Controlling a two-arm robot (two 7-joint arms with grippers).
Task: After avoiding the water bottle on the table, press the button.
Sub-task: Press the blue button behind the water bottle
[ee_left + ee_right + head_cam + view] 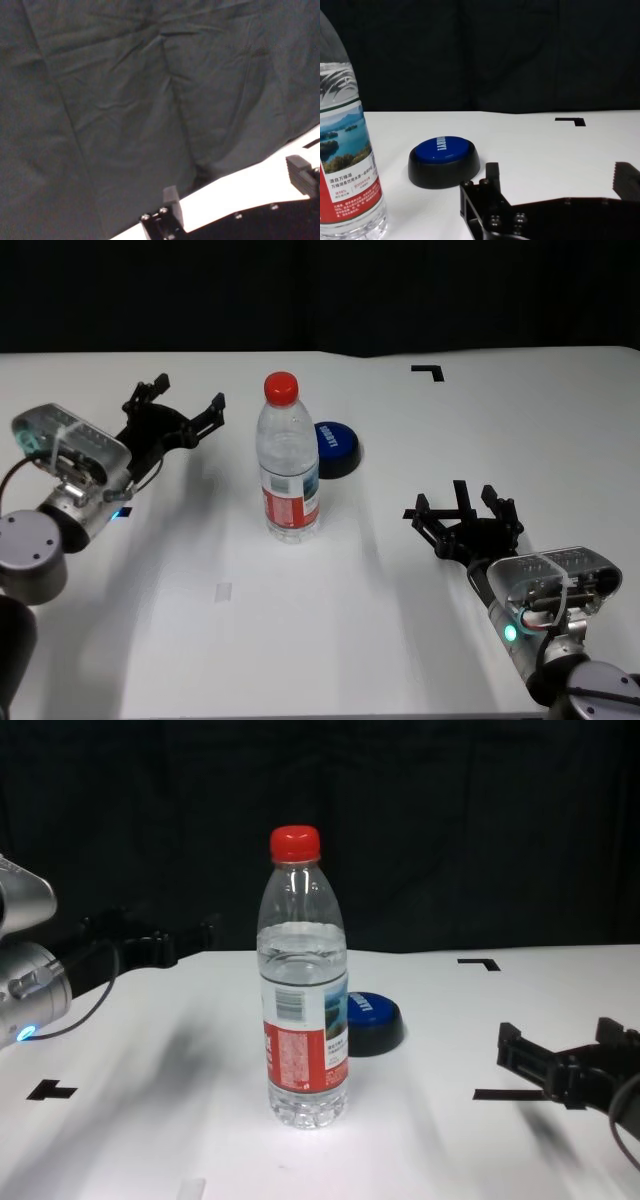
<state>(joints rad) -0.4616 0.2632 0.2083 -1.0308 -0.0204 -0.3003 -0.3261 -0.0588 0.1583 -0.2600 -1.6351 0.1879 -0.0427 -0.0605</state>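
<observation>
We are at the approach: button [337, 447] sits on the surface [500, 420] just behind the bottle [288, 465]. Both claws gape empty, left claw [180, 410] raised, right claw [465, 508] nearer; the right claw's straight path to the button is clear of the bottle.

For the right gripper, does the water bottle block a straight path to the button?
No. The right gripper, open, sits to the robot's right of the button, with only bare table between them. The water bottle stands in front of the button, toward the left gripper, which is open and raised.
</observation>
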